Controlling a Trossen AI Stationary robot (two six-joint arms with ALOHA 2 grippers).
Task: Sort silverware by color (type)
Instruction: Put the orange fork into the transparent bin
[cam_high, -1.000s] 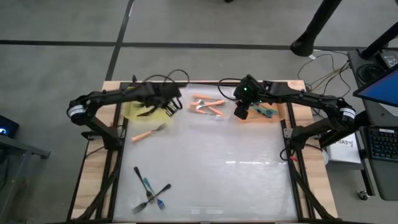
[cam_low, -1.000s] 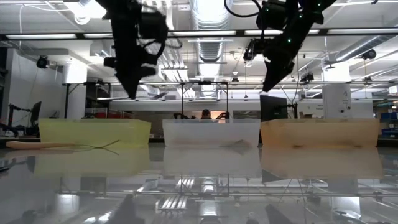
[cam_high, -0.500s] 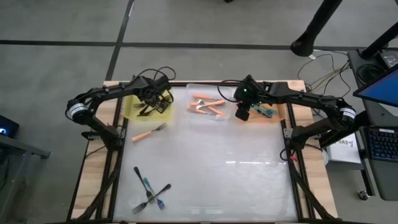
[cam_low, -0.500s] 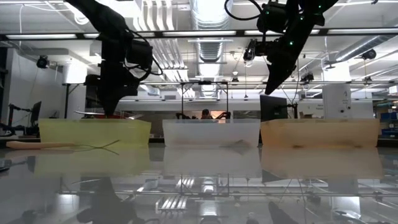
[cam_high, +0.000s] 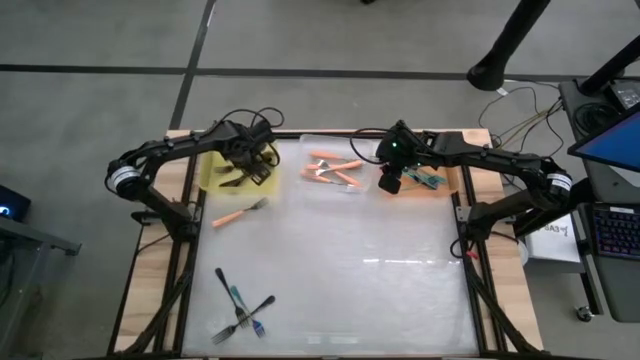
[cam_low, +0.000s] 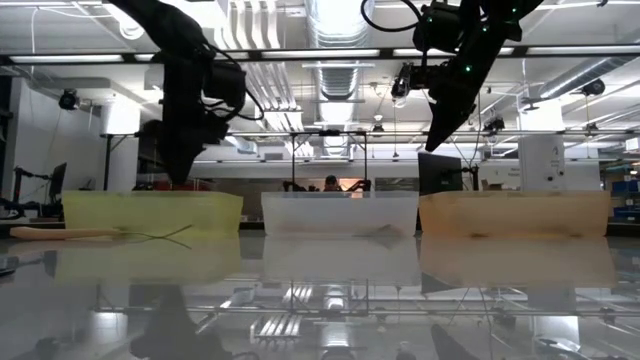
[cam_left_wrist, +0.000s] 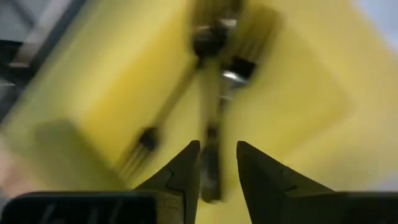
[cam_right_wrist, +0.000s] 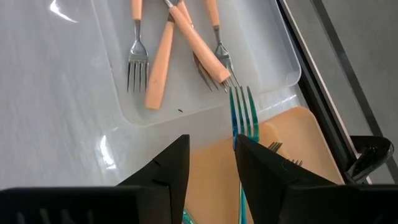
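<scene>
My left gripper (cam_high: 247, 168) hangs just above the yellow tray (cam_high: 212, 178) at the table's far left, fingers slightly apart (cam_left_wrist: 217, 155). Black forks (cam_left_wrist: 214, 68) lie blurred below it, one in line with the gap. My right gripper (cam_high: 389, 185) hovers high (cam_low: 437, 140) over the seam between the clear tray (cam_high: 305, 190) and the orange tray (cam_high: 452, 186). Its fingers are apart (cam_right_wrist: 211, 146). A teal fork (cam_right_wrist: 244, 112) shows beside one finger, tines over the clear tray's corner. Orange forks (cam_high: 335, 168) lie in the clear tray. My left gripper has a black fork's handle (cam_left_wrist: 211, 171) showing between its fingers, running along the gap. The picture is blurred, so I cannot tell whether the fingers touch it. My right gripper has the teal fork's thin handle (cam_right_wrist: 241, 186) running along the inner edge of one finger (cam_right_wrist: 267, 177). I cannot tell whether it touches.
One orange fork (cam_high: 238, 213) lies on the table near the yellow tray. Black and teal forks (cam_high: 240, 305) are crossed at the near left. More teal forks (cam_high: 430, 180) lie in the orange tray. The table's middle and right (cam_high: 380, 270) are bare glossy surface.
My left gripper has gone down toward the yellow tray and a little toward the table's left. It now stands just above the tray's rim.
</scene>
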